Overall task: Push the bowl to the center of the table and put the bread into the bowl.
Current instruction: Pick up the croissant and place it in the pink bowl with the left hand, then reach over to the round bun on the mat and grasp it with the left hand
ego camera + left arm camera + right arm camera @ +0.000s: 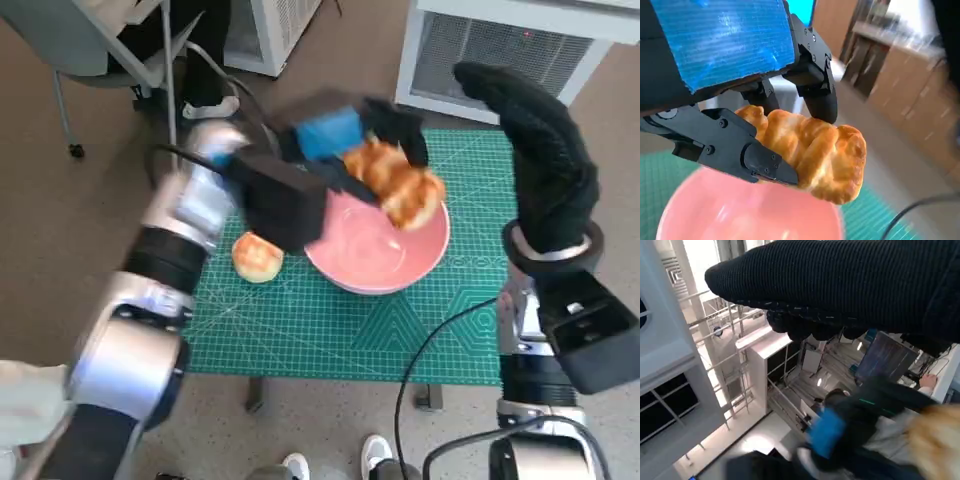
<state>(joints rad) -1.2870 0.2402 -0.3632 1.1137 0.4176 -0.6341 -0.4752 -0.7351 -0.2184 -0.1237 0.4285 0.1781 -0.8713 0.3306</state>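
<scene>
Bread (398, 185), pinched in the left hand (335, 140), hangs over the pink bowl (375, 255) mid-table, so only release remains; the gloved right hand (540, 150) is raised at the right, holding nothing, fingers together.

Nothing I can read anywhere right now. The green mat (330, 320) on my surface carries only pale grid lines and diagonal rulings, with no legible numbers. The blue tape (725, 40) on my left hand (330, 150) is blank. The screen (885, 357) in my right wrist view, around three o'clock of that picture, is too blurred to make out any writing.
</scene>
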